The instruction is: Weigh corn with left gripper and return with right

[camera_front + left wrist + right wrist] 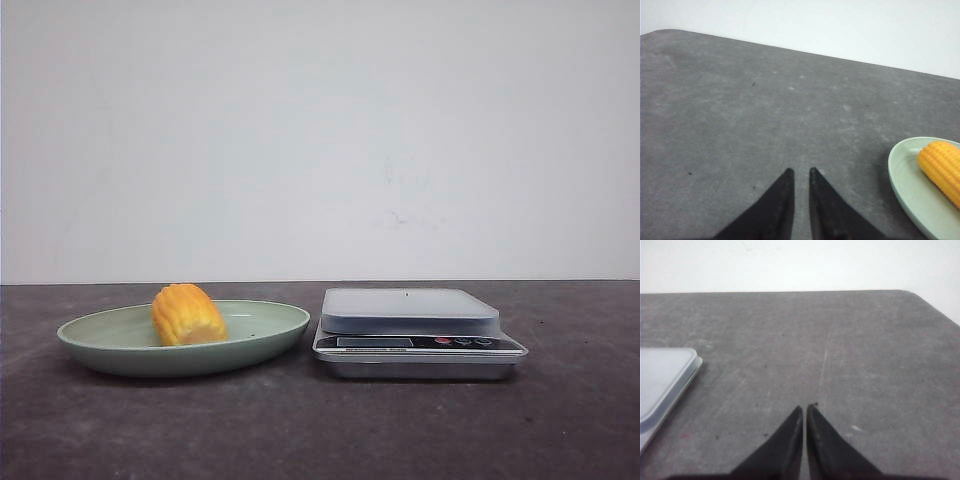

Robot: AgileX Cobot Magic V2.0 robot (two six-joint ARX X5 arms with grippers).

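The corn (188, 315), a short yellow-orange cob piece, lies on the pale green plate (100, 340) at the table's left. It also shows in the left wrist view (942, 169) on the plate (905, 185). The silver kitchen scale (415, 330) stands right of the plate with nothing on its platform. Its corner shows in the right wrist view (665, 380). My left gripper (801, 172) is empty over bare table beside the plate, its jaws nearly together with a narrow gap. My right gripper (806, 407) is shut and empty over bare table beside the scale. Neither gripper shows in the front view.
The dark grey table (560, 420) ends at a white wall (320, 140) behind. Rounded table corners show in the left wrist view (660, 35) and the right wrist view (912, 294).
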